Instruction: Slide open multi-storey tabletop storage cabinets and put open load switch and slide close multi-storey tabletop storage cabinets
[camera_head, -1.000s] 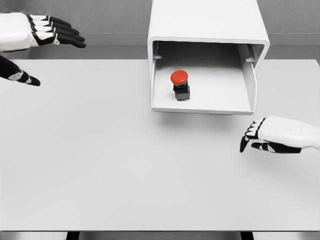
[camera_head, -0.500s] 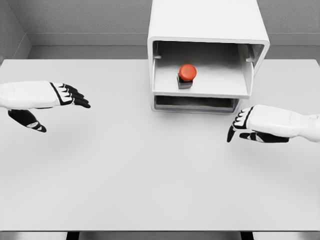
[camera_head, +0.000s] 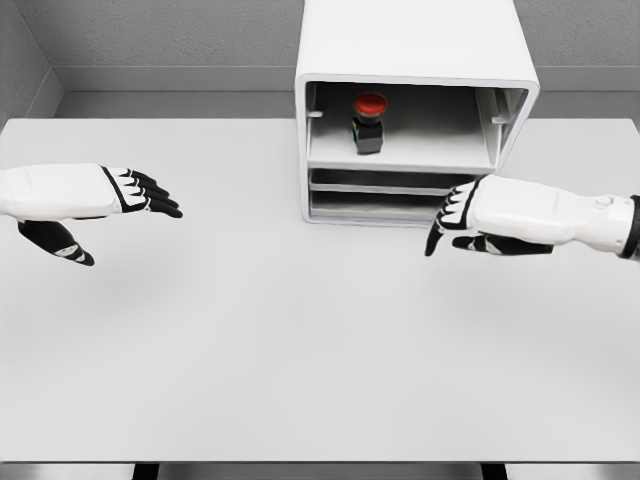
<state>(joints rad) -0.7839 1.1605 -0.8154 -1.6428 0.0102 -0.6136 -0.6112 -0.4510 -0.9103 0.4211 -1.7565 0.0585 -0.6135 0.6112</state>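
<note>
Load switch (camera_head: 369, 122) with red button sits on the top shelf of the storage cabinet (camera_head: 415, 60), at the table's (camera_head: 300, 340) far edge. Shelf looks nearly pushed in; closing probably almost done. Right hand (camera_head: 468, 217) just off the cabinet's lower front, fingers loosely extended, holding nothing; contact unclear. Left hand (camera_head: 110, 195) near left edge, fingers apart, empty.

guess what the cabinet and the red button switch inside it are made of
Cabinet: likely matte white plastic or painted metal, judging by its smooth uniform shell with rounded corners. Switch: probably plastic, with a red domed cap over a dark blocky body. A render, so uncertain.
</note>
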